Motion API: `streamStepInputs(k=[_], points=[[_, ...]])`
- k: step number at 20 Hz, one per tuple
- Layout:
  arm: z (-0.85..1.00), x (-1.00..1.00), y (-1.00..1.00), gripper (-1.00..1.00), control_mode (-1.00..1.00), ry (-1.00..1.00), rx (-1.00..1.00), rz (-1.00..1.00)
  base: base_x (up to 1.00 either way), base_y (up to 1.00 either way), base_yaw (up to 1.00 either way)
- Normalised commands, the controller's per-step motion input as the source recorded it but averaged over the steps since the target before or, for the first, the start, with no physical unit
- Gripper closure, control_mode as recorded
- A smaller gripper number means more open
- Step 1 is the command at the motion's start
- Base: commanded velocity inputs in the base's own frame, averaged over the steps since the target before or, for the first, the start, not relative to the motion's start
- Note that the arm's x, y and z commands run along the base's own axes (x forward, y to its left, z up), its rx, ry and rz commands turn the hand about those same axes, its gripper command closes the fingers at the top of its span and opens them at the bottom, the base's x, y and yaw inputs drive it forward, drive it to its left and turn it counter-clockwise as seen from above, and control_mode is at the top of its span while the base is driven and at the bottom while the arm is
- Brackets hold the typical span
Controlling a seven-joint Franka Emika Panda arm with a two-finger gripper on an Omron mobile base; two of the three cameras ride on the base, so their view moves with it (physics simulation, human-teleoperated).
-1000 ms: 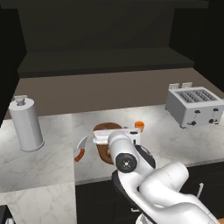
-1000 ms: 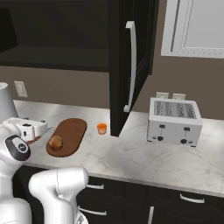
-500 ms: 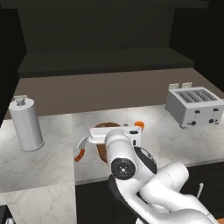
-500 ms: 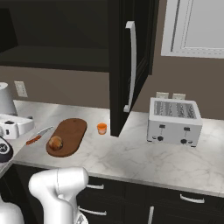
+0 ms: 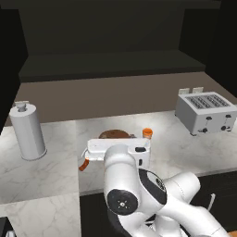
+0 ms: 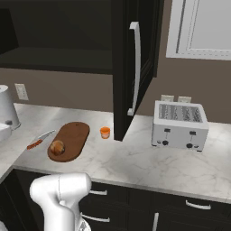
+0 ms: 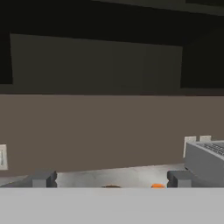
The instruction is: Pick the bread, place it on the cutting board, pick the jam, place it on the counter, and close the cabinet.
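Standing here beside the counter (image 6: 135,164), I can see most of the job looks finished: the bread (image 6: 57,147) sits on the cutting board (image 6: 74,135), toward its near end, and the jam (image 6: 105,132) stands upright on the marble just off the board's far right corner, at about two o'clock from the roll. In the left base view the same orange jar shows beyond the arm's white wrist, with a sliver of the board at about nine o'clock from it. What remains, to my eye, is the cabinet (image 6: 135,67): its right door hangs swung out over the worktop, edge-on in the right base view, the long silver handle (image 6: 135,67) facing the toaster (image 6: 179,125), and the dark shelf inside is open to the room. An orange-handled knife (image 6: 39,139) lies at nine o'clock from the board, apart from it. The gripper (image 7: 111,179) is seen from the hand camera, its two grey fingertips (image 7: 43,178) spread wide with nothing between them, looking level across the counter at the brown back wall, with the jar's top and the toaster's corner low in that view. I judge the arm is drawn back and free, so swinging that door shut is the one step left.
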Motion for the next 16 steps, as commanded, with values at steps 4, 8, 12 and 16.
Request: streamStepInputs(k=[4,8,12,16], points=[[0.3,-0.63,0.11,-1.0,-1.0,-0.13,0.0,0.0,0.0,0.0,0.0],[0.21,-0.49,0.16,-1.0,-1.0,-0.12,0.0,0.04,0.0,0.0,0.0],[0.19,-0.38,0.2,-1.0,-1.0,-0.09,0.0,0.06,0.0,0.0,0.0],[0.19,-0.4,0.19,-1.0,-1.0,-0.08,0.0,0.05,0.0,0.0,0.0]])
